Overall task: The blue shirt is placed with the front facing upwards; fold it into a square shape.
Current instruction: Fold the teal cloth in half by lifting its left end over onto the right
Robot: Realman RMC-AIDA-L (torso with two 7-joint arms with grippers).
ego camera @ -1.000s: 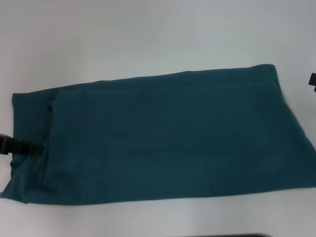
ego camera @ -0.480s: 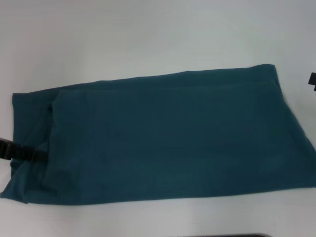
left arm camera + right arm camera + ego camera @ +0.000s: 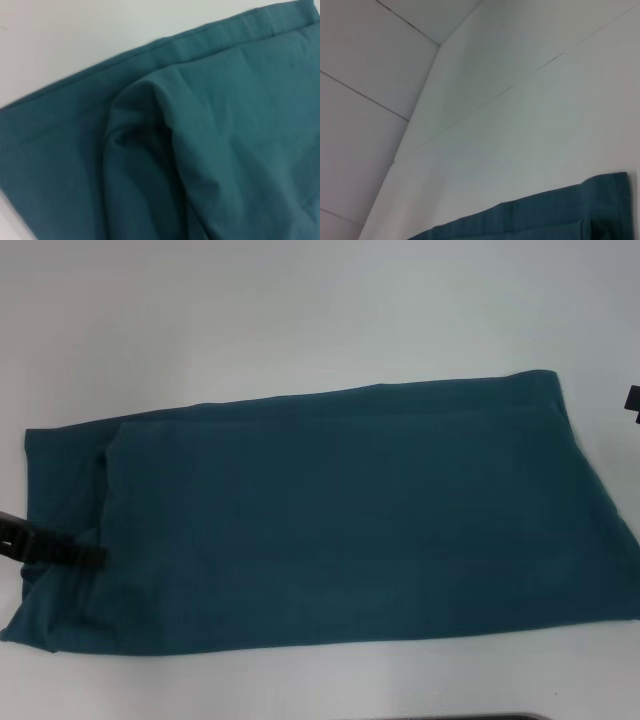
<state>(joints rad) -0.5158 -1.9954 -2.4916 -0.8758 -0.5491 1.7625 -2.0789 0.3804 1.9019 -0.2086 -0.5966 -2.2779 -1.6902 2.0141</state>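
Observation:
The blue shirt [image 3: 340,510] lies flat on the white table as a long teal band running left to right, its sides folded in, with a plain surface facing up. My left gripper [image 3: 92,554] shows as a black bar reaching in from the left edge, low over the shirt's left end. In the left wrist view the shirt [image 3: 210,150] fills the picture, with a hemmed edge and a soft raised fold. My right gripper [image 3: 633,400] only peeks in at the far right edge, just off the shirt's right end. The right wrist view catches a corner of the shirt [image 3: 560,215].
The white table [image 3: 300,310] extends behind and in front of the shirt. A dark edge [image 3: 470,717] shows at the bottom of the head view. Panel seams cross the white surface [image 3: 470,100] in the right wrist view.
My left gripper has slid a little to the right, farther onto the shirt's left end. The shirt and the right gripper have not moved.

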